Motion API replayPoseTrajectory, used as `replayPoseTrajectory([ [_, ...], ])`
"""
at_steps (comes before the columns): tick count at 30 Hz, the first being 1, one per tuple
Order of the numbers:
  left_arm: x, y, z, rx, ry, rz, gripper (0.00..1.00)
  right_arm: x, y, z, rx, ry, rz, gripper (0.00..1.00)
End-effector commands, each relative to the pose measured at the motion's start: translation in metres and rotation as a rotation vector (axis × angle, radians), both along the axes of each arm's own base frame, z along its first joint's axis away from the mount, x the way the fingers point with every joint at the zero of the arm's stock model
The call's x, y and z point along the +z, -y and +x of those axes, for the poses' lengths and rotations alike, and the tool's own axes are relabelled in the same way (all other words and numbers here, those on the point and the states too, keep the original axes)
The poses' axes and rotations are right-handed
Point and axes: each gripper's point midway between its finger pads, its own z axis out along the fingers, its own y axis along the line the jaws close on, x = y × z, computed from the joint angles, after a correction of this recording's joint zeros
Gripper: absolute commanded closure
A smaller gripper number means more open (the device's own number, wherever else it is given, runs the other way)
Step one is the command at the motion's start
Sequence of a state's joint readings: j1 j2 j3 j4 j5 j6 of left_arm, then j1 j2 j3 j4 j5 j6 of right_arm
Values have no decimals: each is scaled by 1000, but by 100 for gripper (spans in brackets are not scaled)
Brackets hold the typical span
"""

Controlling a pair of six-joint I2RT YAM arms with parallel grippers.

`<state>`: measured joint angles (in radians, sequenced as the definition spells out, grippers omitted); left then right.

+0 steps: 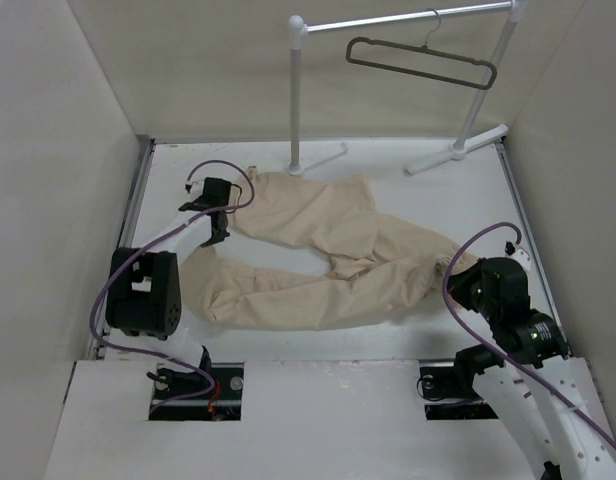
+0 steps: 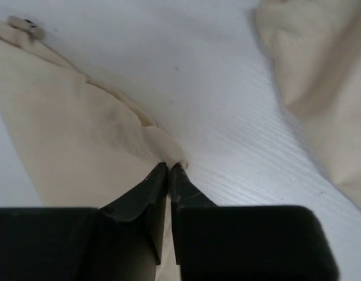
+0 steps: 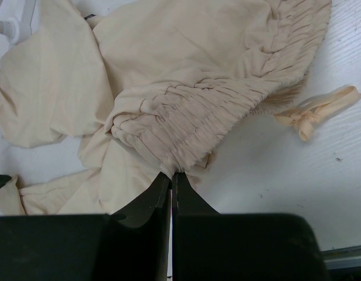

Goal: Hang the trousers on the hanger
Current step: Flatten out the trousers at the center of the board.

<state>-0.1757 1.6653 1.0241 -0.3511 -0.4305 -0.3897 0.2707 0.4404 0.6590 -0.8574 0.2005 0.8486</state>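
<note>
- You've got the trousers (image 1: 318,260) lying on the white counter (image 1: 438,190), spread btwn the two arms. They're mostly flat w/ some creases.
- Top view: waist end is at the right. Both legs run off to the left, one toward the back-left and one toward the near-left, w/ a bare strip of counter btwn them.
- Your left gripper (image 2: 169,167) is down at the near-left leg w/ its jaws closed tip to tip. They pinch a folded edge of the cloth, and beige fabric shows in the slit btwn the fingers.
- Left wrist view also shows a small button (image 2: 22,23) at the top-left on the cloth edge, and the other leg in the right of the frame.
- Your right gripper (image 3: 171,175) is closed too, clamped on the gathered, ribbed waistband. The fabric bunches up right at the tips.
- A cream drawstring bow (image 3: 312,111) lies on the counter just beside the waistband, right of that gripper.
- The hanger (image 1: 420,62) hangs by its hook on the white rail (image 1: 408,18) at the back right, tilted w/ the right end lower. It's well apart from the trousers and neither gripper touches it.
- The rail's left post stands just beside the back edge of the trousers.
</note>
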Motion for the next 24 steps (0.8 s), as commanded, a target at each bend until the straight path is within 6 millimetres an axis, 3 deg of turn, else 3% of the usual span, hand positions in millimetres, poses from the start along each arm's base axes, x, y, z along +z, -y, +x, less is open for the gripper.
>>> replayPoseTrajectory([
  [1,101,-39,8,135,284,-2,97,14,-5,10,11,67,22,96],
  [4,139,-83,-26,287,372,-6,97,14,-3,6,6,64,23,97],
  [7,159,-142,-90,550,426,19,96,14,3,-5,-21,57,37,99],
  [8,158,-153,-108,615,425,28,96,14,4,-11,-31,53,52,100],
  [9,151,-167,-141,724,390,73,94,14,4,-19,-41,35,75,100],
  [11,143,-176,-164,801,357,125,90,12,3,-25,-42,14,88,100],
  [14,127,-188,-198,942,303,154,61,10,3,-39,-27,-11,95,100],
  [16,139,-190,-192,942,339,138,40,10,7,-45,-36,-16,81,100],
  [21,187,-160,-133,748,469,81,39,7,6,-47,-22,-18,78,100],
  [24,197,-114,-77,543,481,58,41,5,3,-47,3,-27,67,99],
])
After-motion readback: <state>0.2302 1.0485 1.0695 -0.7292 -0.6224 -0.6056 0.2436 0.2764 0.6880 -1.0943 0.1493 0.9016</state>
